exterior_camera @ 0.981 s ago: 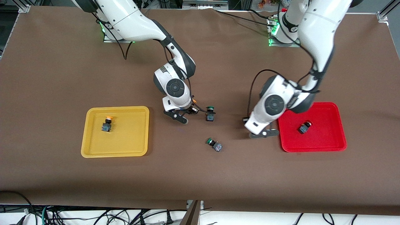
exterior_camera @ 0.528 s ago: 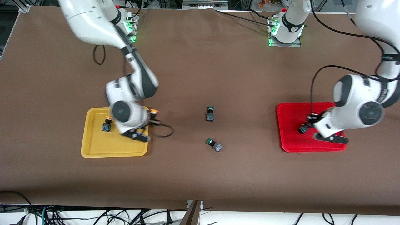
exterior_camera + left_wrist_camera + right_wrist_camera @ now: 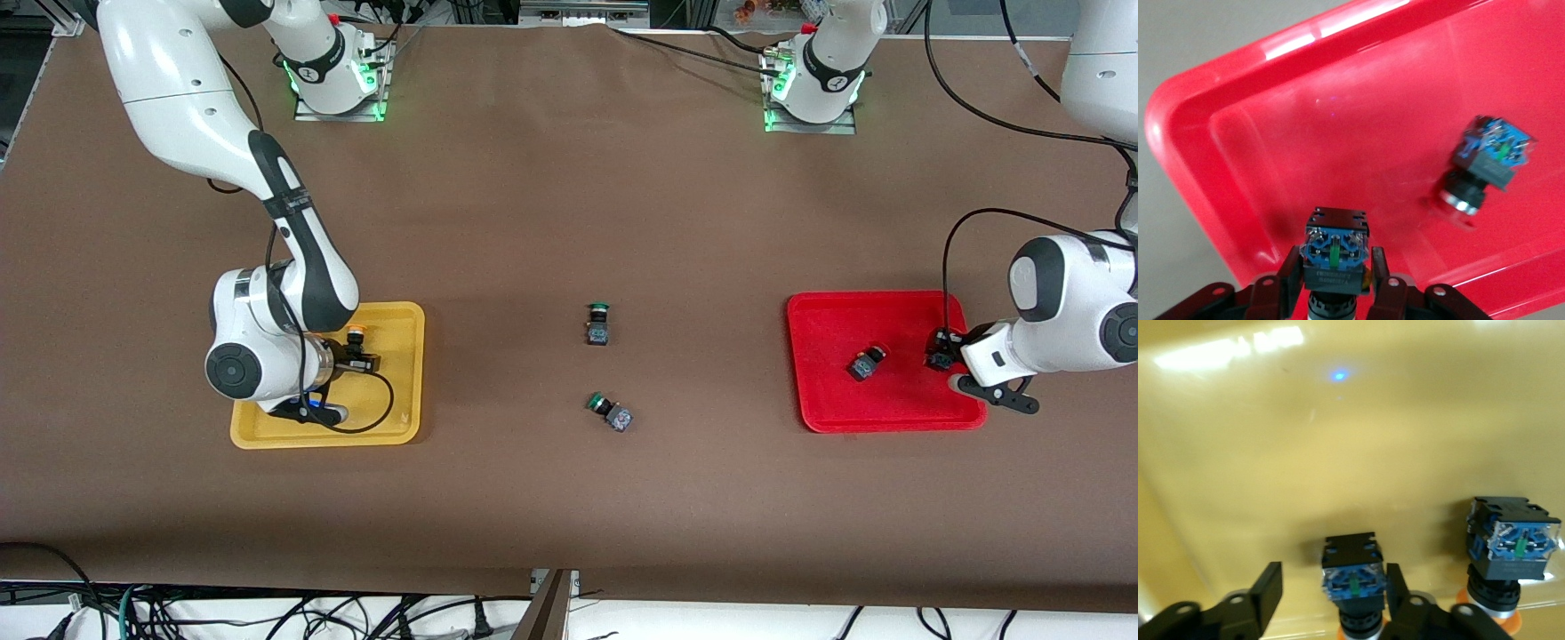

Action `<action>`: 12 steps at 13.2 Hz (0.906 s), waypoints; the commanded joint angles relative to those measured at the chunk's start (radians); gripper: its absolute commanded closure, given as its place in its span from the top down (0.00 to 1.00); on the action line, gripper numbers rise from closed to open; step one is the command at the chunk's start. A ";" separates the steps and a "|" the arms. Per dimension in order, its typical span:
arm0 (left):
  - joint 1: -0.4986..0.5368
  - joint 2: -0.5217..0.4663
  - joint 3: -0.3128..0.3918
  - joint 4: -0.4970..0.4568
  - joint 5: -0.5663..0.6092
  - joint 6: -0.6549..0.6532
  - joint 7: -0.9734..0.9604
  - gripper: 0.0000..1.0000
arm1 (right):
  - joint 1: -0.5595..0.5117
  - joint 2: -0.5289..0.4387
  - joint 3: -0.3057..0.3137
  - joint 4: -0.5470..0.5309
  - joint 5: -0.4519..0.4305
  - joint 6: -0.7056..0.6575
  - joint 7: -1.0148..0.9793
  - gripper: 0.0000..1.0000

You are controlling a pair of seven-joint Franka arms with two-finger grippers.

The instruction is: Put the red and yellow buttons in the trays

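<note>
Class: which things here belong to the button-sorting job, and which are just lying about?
Job: yellow tray, red tray; one yellow button and other yellow button in the yellow tray, at the open right end effector; lying red button in the red tray; held red button in the left end effector.
Lying about: farther green button, nearer green button, between the trays.

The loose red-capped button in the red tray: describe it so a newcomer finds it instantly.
Find the shallow red plastic tray at the left arm's end of the table. A small dark-bodied push-button with a red cap lies on its side mid-tray, untouched. The tray's other button is clamped in the left gripper by the rim.
</note>
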 commanded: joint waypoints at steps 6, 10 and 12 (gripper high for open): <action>-0.013 -0.319 -0.155 0.188 -0.022 -0.425 -0.155 1.00 | 0.001 -0.370 -0.125 0.167 -0.003 -0.577 -0.139 1.00; -0.016 -0.394 -0.200 0.325 -0.022 -0.638 -0.289 1.00 | -0.008 -0.589 -0.139 0.137 -0.007 -0.668 -0.128 1.00; -0.185 -0.458 -0.028 0.252 -0.028 -0.615 -0.528 1.00 | -0.011 -0.654 -0.113 0.092 -0.080 -0.662 -0.142 1.00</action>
